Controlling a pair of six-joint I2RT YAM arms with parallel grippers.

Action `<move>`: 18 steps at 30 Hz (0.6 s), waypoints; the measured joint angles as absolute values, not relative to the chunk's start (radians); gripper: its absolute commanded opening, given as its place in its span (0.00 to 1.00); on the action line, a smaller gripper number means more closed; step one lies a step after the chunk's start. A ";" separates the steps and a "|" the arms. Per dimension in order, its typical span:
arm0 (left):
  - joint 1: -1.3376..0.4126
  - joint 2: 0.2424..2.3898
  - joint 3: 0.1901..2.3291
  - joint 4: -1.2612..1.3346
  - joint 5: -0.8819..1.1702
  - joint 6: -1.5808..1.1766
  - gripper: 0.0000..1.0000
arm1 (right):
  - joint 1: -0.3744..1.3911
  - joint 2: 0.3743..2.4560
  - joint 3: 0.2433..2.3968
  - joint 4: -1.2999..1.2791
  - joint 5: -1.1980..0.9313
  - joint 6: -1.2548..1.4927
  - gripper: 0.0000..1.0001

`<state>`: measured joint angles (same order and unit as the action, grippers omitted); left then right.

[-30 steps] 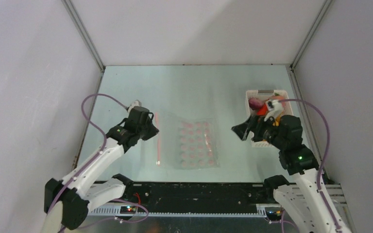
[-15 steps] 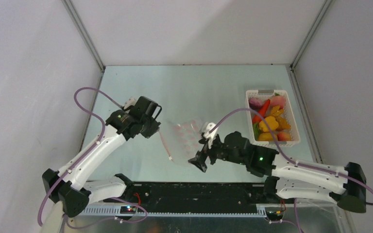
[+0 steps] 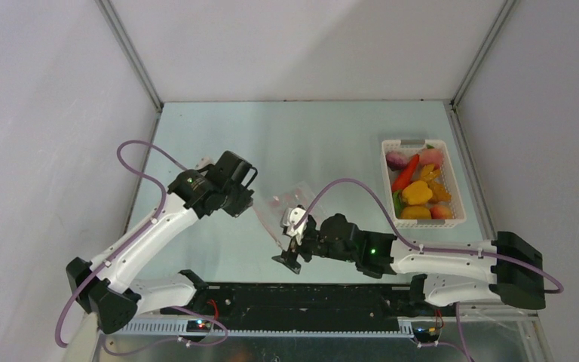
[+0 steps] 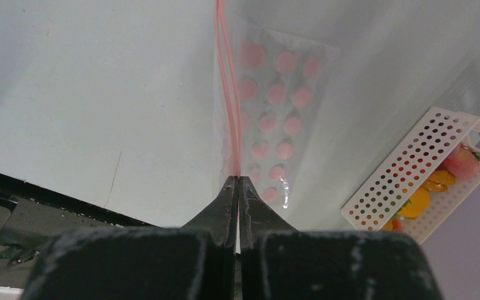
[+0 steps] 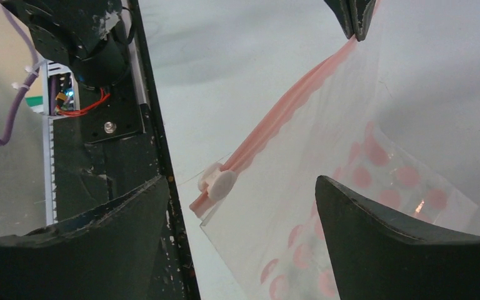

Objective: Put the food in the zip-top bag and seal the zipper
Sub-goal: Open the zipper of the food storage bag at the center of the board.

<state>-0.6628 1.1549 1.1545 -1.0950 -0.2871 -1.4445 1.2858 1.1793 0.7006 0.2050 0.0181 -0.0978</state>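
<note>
Carrying everything: the table (image 3: 332, 136), pale green, spreading out under both grippers.
Bag: the clear bag (image 3: 285, 202) with pink dots hangs off the table between the two grippers, drooping from the left gripper's fingertips toward the right gripper.
Basket: the white slotted basket (image 3: 388, 188) sits on the table well apart from both grippers, behind the right arm's forearm on the right.
Left gripper: the left gripper (image 4: 236, 181) is closed tight, its two black fingers pinching one end of the pink strip.
Right gripper: the right gripper (image 5: 237, 184) is spread wide and grips nothing; its fingers stand on either side of the strip's other end without touching it.
Zipper: the zipper (image 4: 225, 94) runs straight away from the left fingertips along the bag's edge, down to the gap between the right fingers.
Slider: a small pale slider (image 5: 219, 181) sits on the strip near the end closest to the right gripper.
Food: the toy food (image 3: 416, 192), red, orange, yellow and purple, lies in the basket, far from either gripper.
</note>
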 measured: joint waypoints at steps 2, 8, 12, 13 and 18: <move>-0.665 1.150 1.155 -1.087 -0.286 -1.443 0.00 | 1.286 1.197 0.700 0.223 0.027 -0.101 0.68; -0.675 1.129 1.154 -1.007 -0.268 -1.385 0.00 | 1.286 1.225 0.700 0.244 0.093 -0.091 0.14; -0.691 1.109 1.145 -0.874 -0.221 -1.254 0.01 | 1.286 1.224 0.700 0.243 0.169 -0.072 0.03; -0.697 1.103 1.140 -0.843 -0.205 -1.225 0.12 | 1.286 1.221 0.699 0.245 0.192 -0.068 0.02; -0.719 1.068 1.133 -0.707 -0.161 -1.058 0.93 | 1.286 1.153 0.642 0.283 0.308 -0.060 0.00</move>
